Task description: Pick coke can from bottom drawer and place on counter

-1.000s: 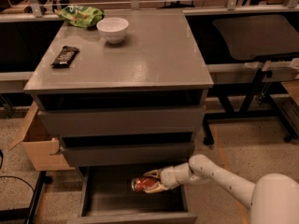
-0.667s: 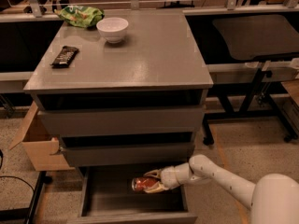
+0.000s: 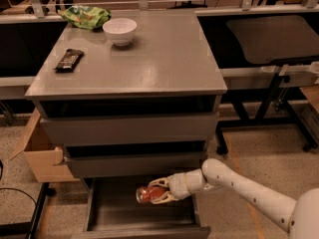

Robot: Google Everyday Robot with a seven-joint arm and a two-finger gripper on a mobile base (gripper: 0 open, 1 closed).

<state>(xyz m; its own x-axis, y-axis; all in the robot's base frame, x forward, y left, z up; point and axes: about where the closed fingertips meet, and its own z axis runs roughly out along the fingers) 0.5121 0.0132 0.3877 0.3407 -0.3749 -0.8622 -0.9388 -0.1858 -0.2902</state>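
The bottom drawer point(image 3: 144, 218) is pulled open below the grey cabinet. The coke can point(image 3: 146, 194), red with silvery end, lies on its side inside the drawer space, a little above the tray floor. My gripper point(image 3: 158, 191) reaches in from the right and its pale fingers wrap around the can. The counter point(image 3: 149, 59) is the cabinet's flat grey top, well above the gripper.
On the counter stand a white bowl point(image 3: 119, 31), a dark candy bar point(image 3: 69, 59) and a green snack bag point(image 3: 85, 16). A cardboard box point(image 3: 37, 153) sits left of the cabinet. A dark table point(image 3: 269, 39) and its legs stand to the right.
The gripper and can have risen a little in the drawer.
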